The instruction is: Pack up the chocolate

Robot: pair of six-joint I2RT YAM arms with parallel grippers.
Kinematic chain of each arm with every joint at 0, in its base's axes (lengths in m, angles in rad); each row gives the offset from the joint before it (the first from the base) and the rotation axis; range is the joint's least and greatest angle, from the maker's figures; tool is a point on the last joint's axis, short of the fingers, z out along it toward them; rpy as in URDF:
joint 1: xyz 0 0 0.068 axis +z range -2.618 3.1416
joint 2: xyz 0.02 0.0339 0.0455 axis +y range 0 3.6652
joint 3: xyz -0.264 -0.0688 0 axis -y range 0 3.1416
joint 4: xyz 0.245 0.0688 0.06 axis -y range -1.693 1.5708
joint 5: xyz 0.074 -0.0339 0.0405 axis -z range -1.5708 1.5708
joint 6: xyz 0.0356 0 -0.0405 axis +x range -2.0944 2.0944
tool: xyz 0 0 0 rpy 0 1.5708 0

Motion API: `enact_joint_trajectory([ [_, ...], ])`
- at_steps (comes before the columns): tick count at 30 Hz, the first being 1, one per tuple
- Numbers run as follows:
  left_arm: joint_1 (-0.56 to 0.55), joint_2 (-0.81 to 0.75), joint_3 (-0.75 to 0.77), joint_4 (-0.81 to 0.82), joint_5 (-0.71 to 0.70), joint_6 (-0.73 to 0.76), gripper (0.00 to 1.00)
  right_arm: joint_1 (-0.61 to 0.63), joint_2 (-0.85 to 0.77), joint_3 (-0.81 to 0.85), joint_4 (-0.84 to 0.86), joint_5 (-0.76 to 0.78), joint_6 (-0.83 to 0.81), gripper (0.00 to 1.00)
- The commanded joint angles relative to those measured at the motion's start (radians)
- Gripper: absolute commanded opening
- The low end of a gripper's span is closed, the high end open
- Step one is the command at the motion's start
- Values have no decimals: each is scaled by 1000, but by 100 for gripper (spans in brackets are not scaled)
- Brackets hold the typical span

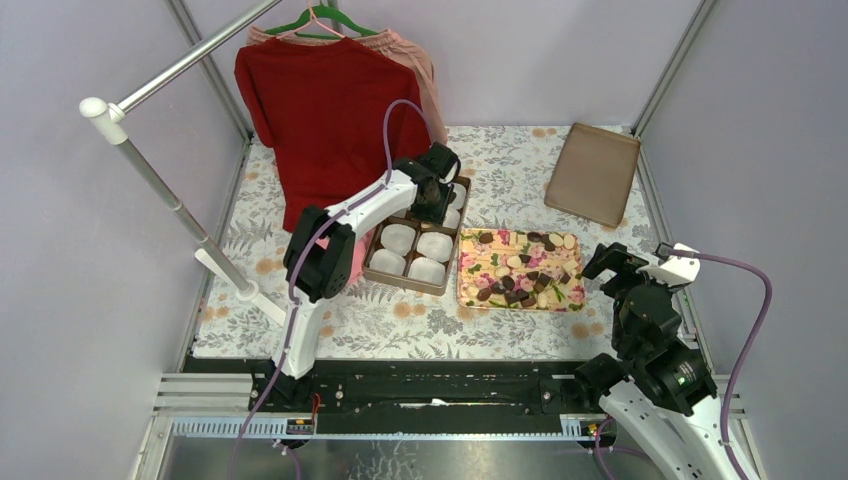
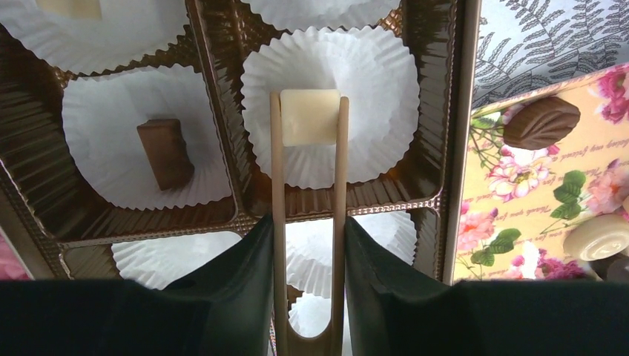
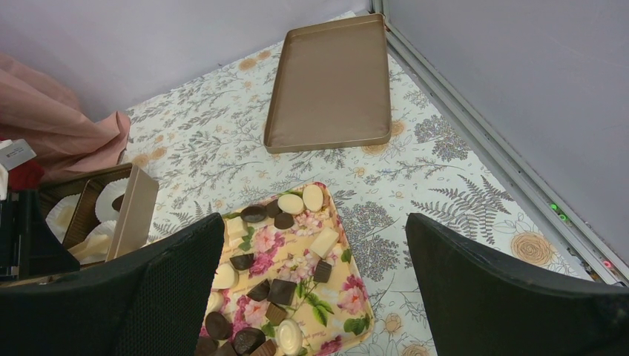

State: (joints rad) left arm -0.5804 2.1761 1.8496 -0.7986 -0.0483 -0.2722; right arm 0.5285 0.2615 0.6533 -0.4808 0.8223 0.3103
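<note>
My left gripper (image 2: 308,259) is shut on tan tongs (image 2: 276,185). The tongs pinch a pale cream square chocolate (image 2: 310,116) at a white paper cup (image 2: 330,70) in the brown compartment box (image 2: 222,96). A brown chocolate (image 2: 165,152) lies in the cup to its left. In the top view the left gripper (image 1: 432,190) is over the far end of the box (image 1: 372,262). Many dark and cream chocolates (image 1: 520,285) lie on the flowered tray (image 1: 465,300). My right gripper (image 1: 640,262) is open and empty, to the right of that tray (image 3: 348,297).
A flat tan lid (image 1: 593,172) lies at the back right, also in the right wrist view (image 3: 330,81). A red shirt (image 1: 325,110) hangs on a rack at the back left, just behind the box. Metal frame rails border the floral mat.
</note>
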Motion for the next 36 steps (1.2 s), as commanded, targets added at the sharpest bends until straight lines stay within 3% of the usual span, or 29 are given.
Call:
enact_joint_trajectory([
  [1,5,15,34,42,-1,3,42,4,-2,1,35,23,-9,100],
  [21,-5,-107,-13,45,32,-1,48,4,-10,-1,39,17,-9,100],
  [36,-146,-300,-168,26,92,-1,48,5,-30,-1,38,13,-10,100],
])
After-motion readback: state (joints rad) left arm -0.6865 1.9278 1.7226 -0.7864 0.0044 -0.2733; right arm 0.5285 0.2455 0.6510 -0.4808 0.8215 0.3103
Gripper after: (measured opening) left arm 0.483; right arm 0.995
